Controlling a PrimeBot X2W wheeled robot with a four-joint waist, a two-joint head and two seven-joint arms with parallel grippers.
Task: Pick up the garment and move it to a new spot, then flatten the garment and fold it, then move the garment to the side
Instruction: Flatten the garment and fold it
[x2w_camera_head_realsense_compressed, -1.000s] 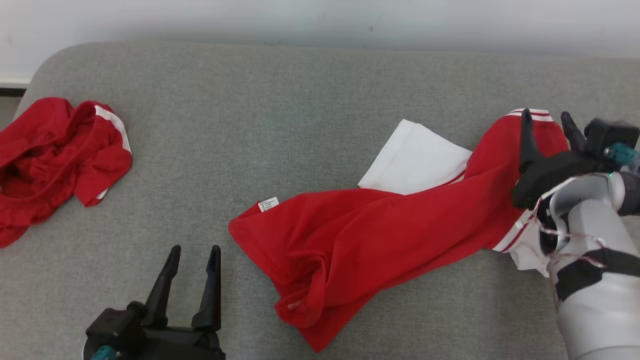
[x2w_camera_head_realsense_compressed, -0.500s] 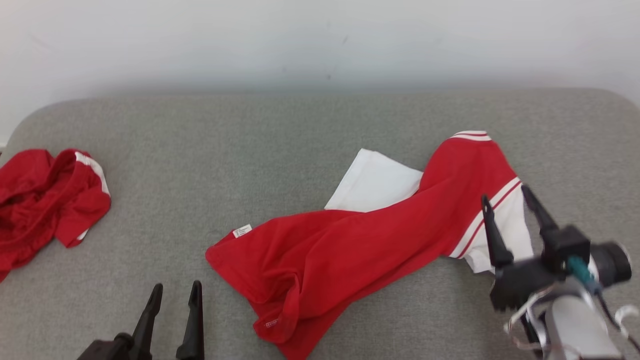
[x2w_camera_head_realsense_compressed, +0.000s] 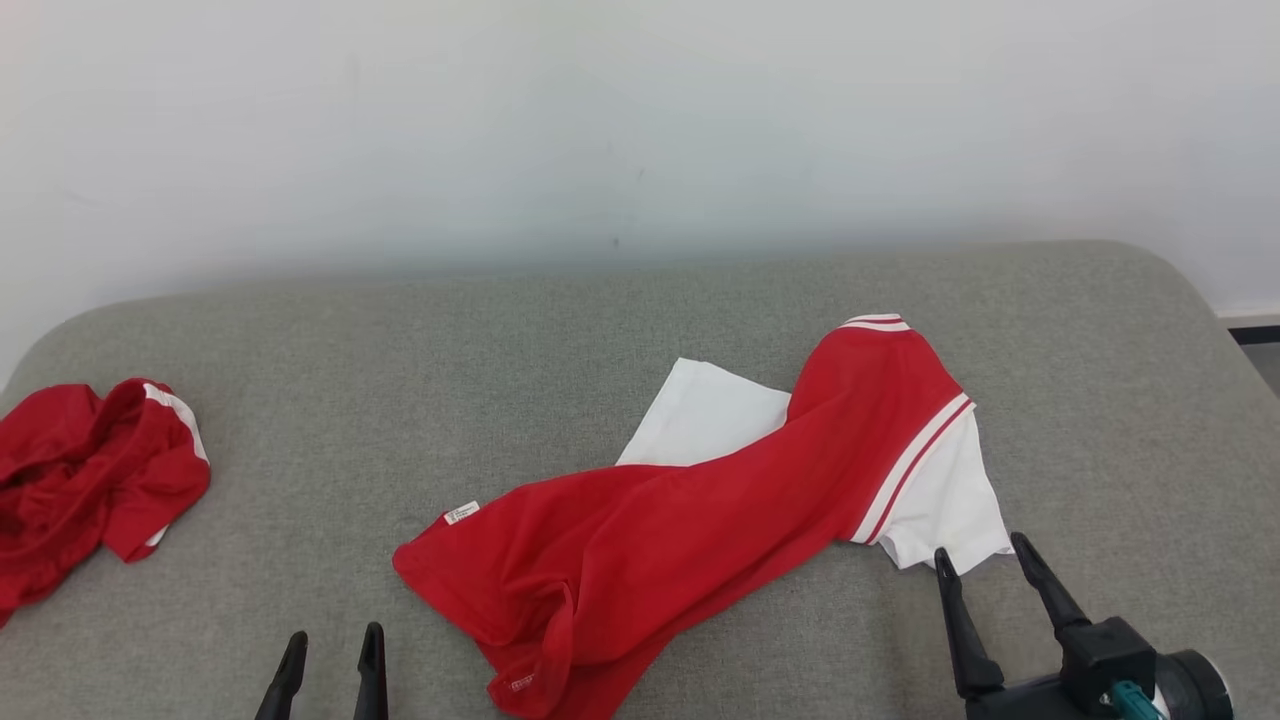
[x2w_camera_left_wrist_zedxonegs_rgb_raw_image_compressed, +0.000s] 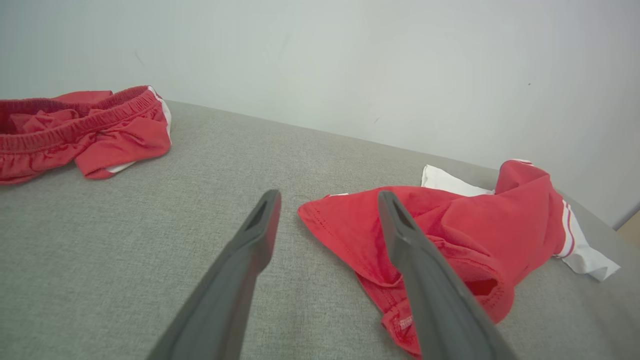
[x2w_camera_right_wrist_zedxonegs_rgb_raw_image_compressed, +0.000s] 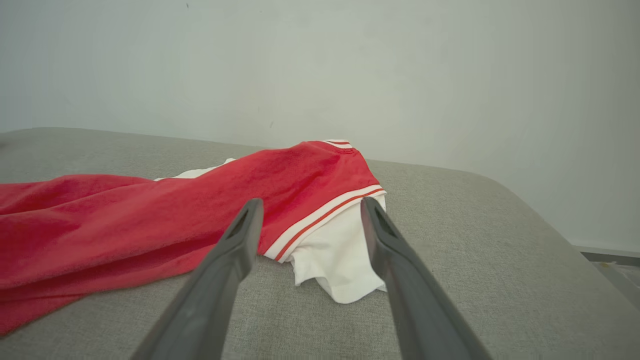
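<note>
Standing wide apart and empty, the fingers of the right gripper (x2w_camera_head_realsense_compressed: 978, 546) are seen at the lower right of the head view, with their tips just short of the white sleeve (x2w_camera_head_realsense_compressed: 945, 510) of the garment (x2w_camera_head_realsense_compressed: 680, 540). The left gripper (x2w_camera_head_realsense_compressed: 336, 632), at the bottom edge left of centre, is likewise fully spread, and nothing is held in it. The garment lies as a twisted red band running from lower centre up to right of centre on the grey cushion (x2w_camera_head_realsense_compressed: 400, 380), not yet flattened.

Flattening is judged to be the step in hand. It would best be done by pinching a single layer at the near hem corner and another at the sleeve. The two should then be drawn apart, low over the cushion, so that the twist is undone rather than bunched.

The white panel (x2w_camera_head_realsense_compressed: 700, 425) at centre is partly covered by the red cloth, so front and back cannot be told apart. The print on the small label (x2w_camera_head_realsense_compressed: 461, 513) cannot be read. A second, crumpled red garment (x2w_camera_head_realsense_compressed: 90, 480) is cut off by the left edge.
</note>
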